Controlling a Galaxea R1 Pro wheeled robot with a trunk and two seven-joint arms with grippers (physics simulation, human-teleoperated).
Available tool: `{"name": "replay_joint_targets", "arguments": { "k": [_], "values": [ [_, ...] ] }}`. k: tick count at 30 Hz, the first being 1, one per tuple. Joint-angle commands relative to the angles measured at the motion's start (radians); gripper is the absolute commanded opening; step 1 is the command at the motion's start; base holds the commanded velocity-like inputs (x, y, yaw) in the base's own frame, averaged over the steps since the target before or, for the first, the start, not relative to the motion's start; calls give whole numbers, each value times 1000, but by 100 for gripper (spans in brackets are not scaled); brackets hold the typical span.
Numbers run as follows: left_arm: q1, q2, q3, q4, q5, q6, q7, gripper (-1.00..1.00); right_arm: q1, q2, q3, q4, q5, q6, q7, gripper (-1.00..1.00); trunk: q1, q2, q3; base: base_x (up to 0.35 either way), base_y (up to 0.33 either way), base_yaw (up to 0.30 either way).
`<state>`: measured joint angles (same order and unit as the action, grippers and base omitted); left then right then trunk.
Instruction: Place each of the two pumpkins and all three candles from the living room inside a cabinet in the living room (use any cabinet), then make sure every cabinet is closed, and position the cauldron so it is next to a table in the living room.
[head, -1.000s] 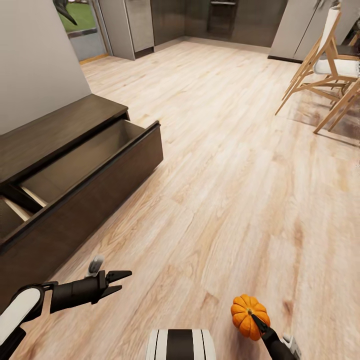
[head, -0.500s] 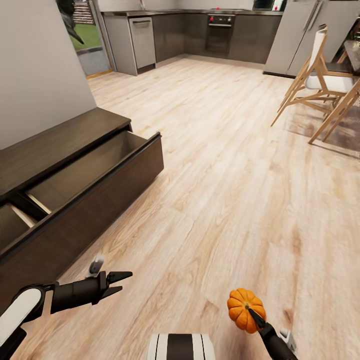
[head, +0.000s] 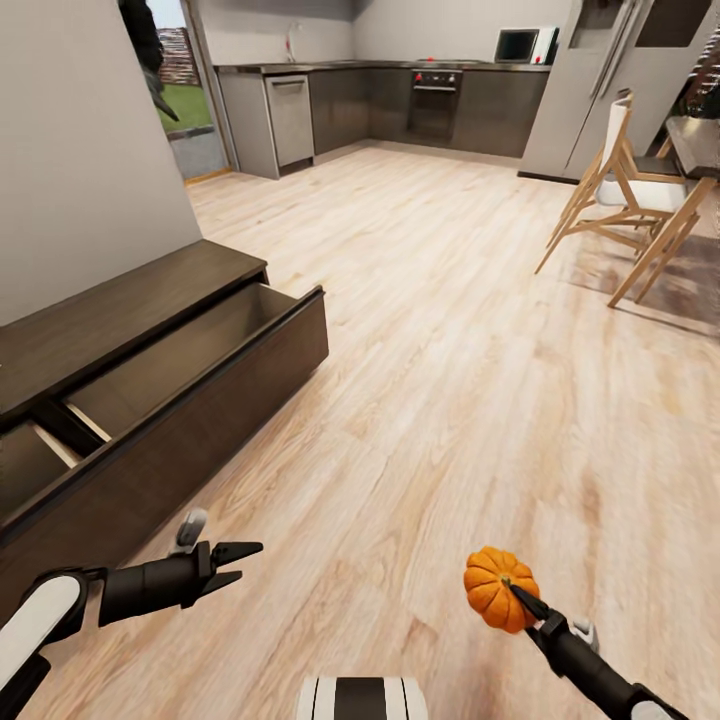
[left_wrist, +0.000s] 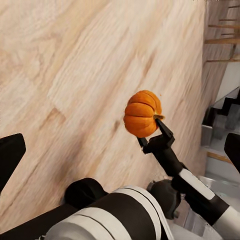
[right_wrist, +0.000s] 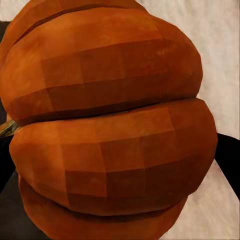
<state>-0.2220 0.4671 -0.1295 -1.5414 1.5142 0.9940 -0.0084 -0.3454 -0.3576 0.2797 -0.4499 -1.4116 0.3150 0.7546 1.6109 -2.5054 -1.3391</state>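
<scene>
An orange ribbed pumpkin (head: 498, 588) hangs above the floor at the lower right of the head view, with my right gripper (head: 512, 590) shut on it. From the left wrist camera the same pumpkin (left_wrist: 142, 113) shows held by the black right gripper (left_wrist: 148, 131), and it looms very close in the right wrist view (right_wrist: 107, 120). My left gripper (head: 240, 563) stands open and holds nothing, low at the left, in front of the cabinet (head: 150, 290). That dark-brown cabinet has its drawer (head: 180, 345) pulled out, and the part of its inside in view holds nothing.
Wooden chairs (head: 622, 200) and a dining table edge stand at the far right. Grey kitchen units (head: 390, 100) and a fridge (head: 610, 80) line the back wall. A white wall (head: 90, 150) rises behind the cabinet. Pale wood floor (head: 450, 350) stretches ahead.
The head camera has tilted upward, so more of the kitchen shows. The right gripper with the pumpkin has risen slightly. The left gripper holds its pose.
</scene>
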Motion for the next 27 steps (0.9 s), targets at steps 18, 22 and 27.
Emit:
{"name": "replay_joint_targets", "arguments": {
  "k": [18, 22, 27],
  "values": [
    [-2, 8, 7, 0, -32, 0, 14, 100, 0, -11, -96, -918, 36, 134, -1235, -100, -8, 4, 69, 0, 0, 0],
    [-2, 7, 7, 0, -62, -2, 15, 100, 0, -11, -100, -934, 98, 137, -1276, -100, -10, 5, 84, 0, 0, 0],
    [-5, 5, 8, 1, -126, -6, 36, 100, 0, -11, -97, -937, 113, 138, -1299, -100, -22, 26, 102, 0, 0, 0]
  ]
}}
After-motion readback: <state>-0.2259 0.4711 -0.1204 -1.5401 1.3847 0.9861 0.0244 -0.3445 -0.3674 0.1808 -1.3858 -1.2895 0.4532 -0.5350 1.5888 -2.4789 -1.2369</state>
